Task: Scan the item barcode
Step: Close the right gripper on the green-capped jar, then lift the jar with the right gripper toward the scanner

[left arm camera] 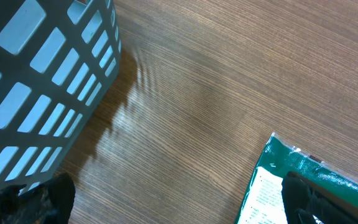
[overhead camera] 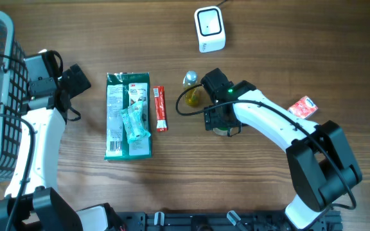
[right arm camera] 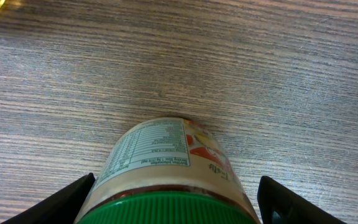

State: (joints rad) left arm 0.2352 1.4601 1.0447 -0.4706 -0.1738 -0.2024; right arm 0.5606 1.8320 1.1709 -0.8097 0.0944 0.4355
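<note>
Now noted at centre-right of brown wooden table (overhead camera: 249, 186): round label-wrapped jar with green screw lid (right arm camera: 160, 149), lid end toward wrist camera. Right gripper (right arm camera: 177, 186) fingers spread, 1 on each side of jar; touching or not, cannot tell. Left gripper (left arm camera: 179, 196) fingers spread wide above bare wood, holding nothing, near flat green foil packet (left arm camera: 272, 180). White box-shaped scanner (overhead camera: 209, 29) at far edge, well apart from jar.

One jar (right arm camera: 166, 158), one scanner (overhead camera: 209, 29), one basket (left arm camera: 42, 81)
</note>
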